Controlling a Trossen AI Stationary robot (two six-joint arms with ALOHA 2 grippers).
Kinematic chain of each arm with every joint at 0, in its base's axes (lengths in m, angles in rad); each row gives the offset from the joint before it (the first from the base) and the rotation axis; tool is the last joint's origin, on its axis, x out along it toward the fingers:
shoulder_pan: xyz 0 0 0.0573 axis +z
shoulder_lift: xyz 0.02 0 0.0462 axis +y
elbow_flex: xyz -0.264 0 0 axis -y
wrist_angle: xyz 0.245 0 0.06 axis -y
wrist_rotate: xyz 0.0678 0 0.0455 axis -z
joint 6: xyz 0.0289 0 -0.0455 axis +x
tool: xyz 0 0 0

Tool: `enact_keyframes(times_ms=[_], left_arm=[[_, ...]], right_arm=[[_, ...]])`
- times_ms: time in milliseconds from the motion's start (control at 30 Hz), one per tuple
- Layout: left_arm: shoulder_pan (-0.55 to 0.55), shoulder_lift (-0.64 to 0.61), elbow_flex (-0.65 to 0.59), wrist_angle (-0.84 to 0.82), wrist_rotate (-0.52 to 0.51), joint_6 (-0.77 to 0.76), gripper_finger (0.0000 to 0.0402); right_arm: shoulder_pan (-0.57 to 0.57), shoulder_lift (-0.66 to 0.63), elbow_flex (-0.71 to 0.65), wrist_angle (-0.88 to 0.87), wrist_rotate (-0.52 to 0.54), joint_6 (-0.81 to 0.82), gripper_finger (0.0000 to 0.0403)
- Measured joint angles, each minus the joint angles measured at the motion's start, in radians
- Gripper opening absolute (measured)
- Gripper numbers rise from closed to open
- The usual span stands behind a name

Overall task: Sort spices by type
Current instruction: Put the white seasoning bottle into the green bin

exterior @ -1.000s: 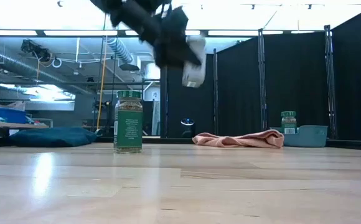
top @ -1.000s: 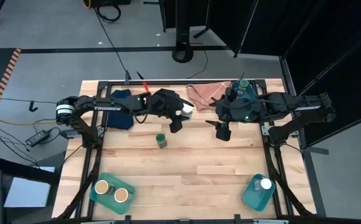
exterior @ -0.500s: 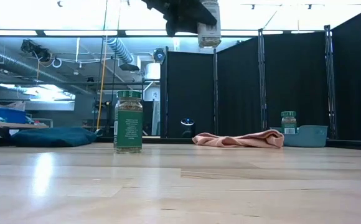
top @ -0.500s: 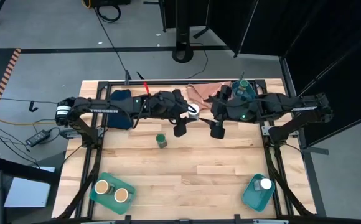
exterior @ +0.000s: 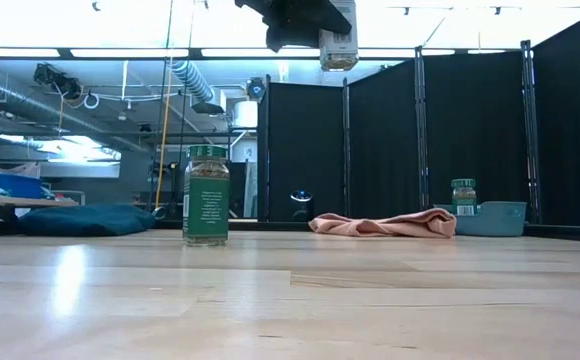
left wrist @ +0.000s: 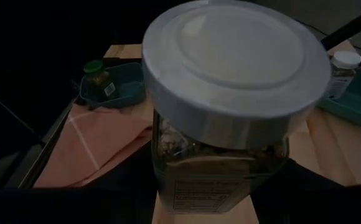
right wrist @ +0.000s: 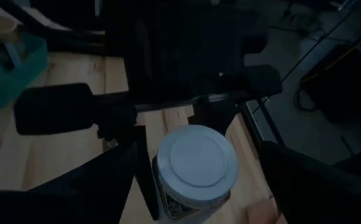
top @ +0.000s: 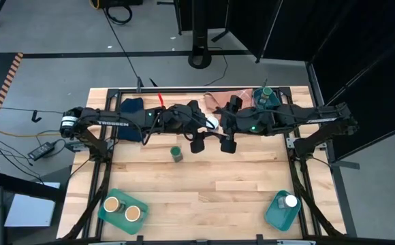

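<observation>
A white-lid spice jar [top: 212, 122] hangs high over the table's far middle in my left gripper [top: 206, 129], roughly upright, lid up; the low view shows the jar [exterior: 338, 38] at its top edge. My right gripper [right wrist: 199, 149] is open beside it, a finger on either side of the lid, apart from it. A green-lid jar [top: 176, 154] stands on its base on the table. Another green-lid jar [top: 265, 92] stands in the far right teal bin. A second white-lid jar [top: 291, 201] is in the near right bin, and two tan-lid jars [top: 122, 207] are in the near left bin. My left gripper pinches the white-lid jar by its body [left wrist: 221, 168], just below the lid, between its two fingers. It comes roughly level from the table's left. The jar is lifted clear of the table, about upright with the lid on top.
A pink cloth [top: 219, 102] lies at the far edge and a dark blue cloth [top: 131, 109] at the far left. Teal bins sit at the near left [top: 104, 212], near right [top: 274, 214] and far right [top: 274, 103]. Bare wood spreads across the middle and the near side.
My left gripper has raised the white-lid jar and carried it a little toward the table's right, bringing it from tilted to about upright. My right gripper has moved toward the table's left, up to the jar.
</observation>
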Motion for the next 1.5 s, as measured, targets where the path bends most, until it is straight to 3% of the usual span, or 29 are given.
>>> enact_keyframes(times_ms=[700, 900, 1133, 1500], left_arm=[[-0.024, 0.0, 0.0, 0.022, -0.022, 0.0, 0.0197], [-0.025, 0.0, 0.0, 0.024, -0.025, 0.0, 0.0197], [-0.025, 0.0, 0.0, 0.034, -0.025, 0.0, 0.0197], [-0.026, 0.0, 0.0, 0.035, -0.021, -0.003, 0.0198]], right_arm=[[-0.049, 0.015, 0.0, 0.007, -0.061, -0.005, 0.0324], [-0.051, 0.015, 0.0, -0.009, -0.071, 0.01, 0.0287], [-0.051, 0.015, 0.001, -0.045, -0.082, 0.031, 0.021], [-0.051, 0.014, 0.001, -0.048, -0.08, 0.046, 0.0206]])
